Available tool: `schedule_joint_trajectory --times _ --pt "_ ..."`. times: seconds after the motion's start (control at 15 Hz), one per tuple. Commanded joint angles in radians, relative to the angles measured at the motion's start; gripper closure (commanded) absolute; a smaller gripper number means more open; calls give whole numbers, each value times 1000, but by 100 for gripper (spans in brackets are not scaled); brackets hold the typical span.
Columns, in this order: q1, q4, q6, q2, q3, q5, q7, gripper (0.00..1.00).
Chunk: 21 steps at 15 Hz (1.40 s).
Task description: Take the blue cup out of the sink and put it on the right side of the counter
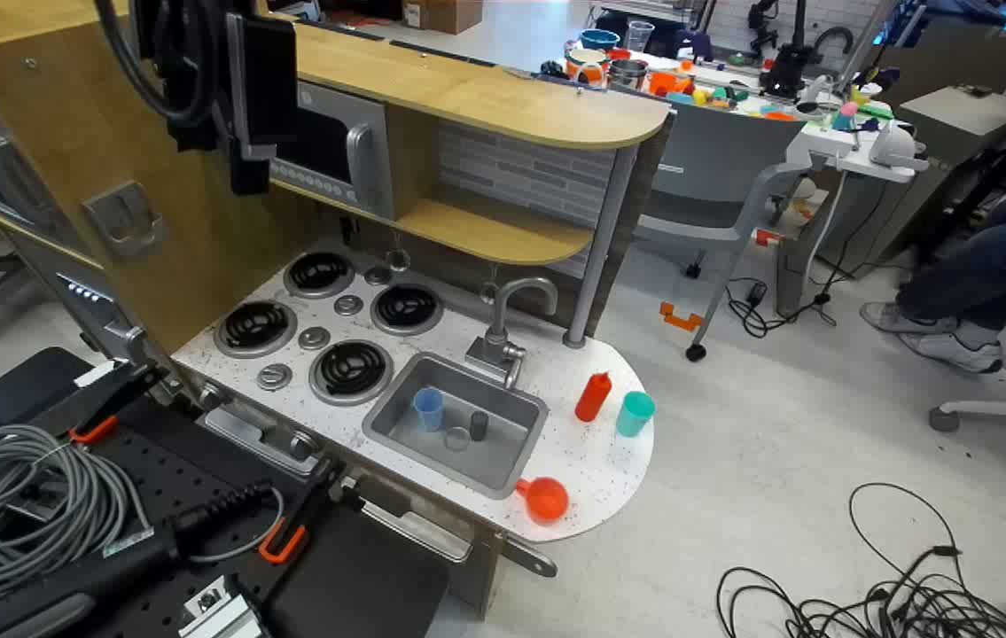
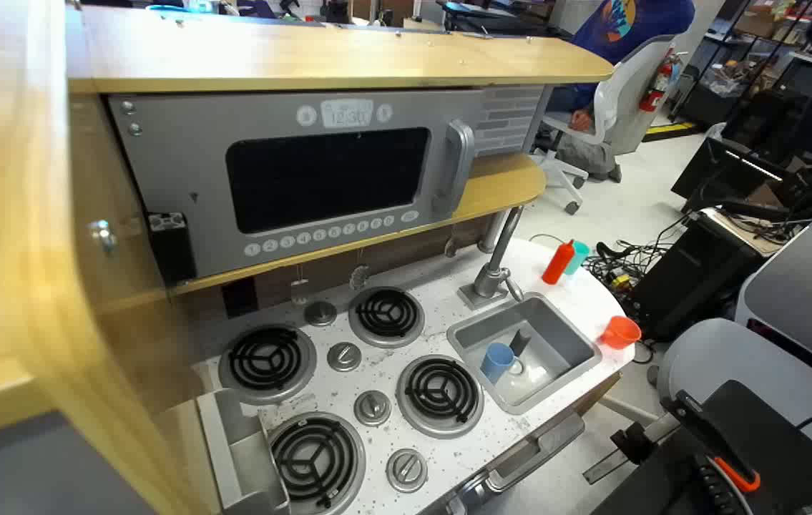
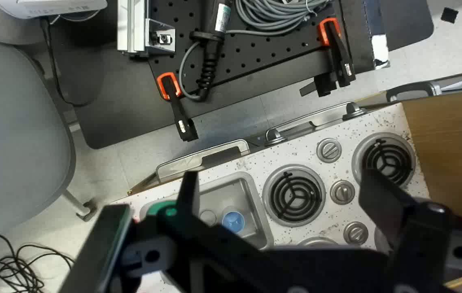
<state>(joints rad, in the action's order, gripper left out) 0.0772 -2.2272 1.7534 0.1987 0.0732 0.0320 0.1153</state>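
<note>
The blue cup (image 1: 429,410) stands in the grey sink (image 1: 503,456), toward the burner side. Its handle shows in an exterior view (image 2: 497,362). In the wrist view, I look down into the cup (image 3: 233,221). My gripper (image 3: 281,177) is open and empty, with its fingers wide apart high above the stove and sink. In an exterior view, the gripper (image 1: 250,168) hangs near the microwave, well away from the cup. The right side of the white counter (image 1: 604,465) lies beyond the sink.
A red bottle (image 1: 594,397), teal cup (image 1: 635,414) and orange-red cup (image 1: 545,500) stand on the counter's right side. A small dark object (image 1: 479,425) is in the sink. The faucet (image 1: 499,332) rises behind it. The upper shelf (image 1: 503,235) and microwave (image 2: 327,179) overhang the counter's back.
</note>
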Motion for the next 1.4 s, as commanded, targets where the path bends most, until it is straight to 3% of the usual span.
schedule_joint_trajectory --times 0.0,0.93,1.33 --pt "2 2 -2 0 -2 0 -1 0" --pt "2 1 10 -9 -2 1 0 0" --pt "8 95 63 -211 15 36 -12 0"
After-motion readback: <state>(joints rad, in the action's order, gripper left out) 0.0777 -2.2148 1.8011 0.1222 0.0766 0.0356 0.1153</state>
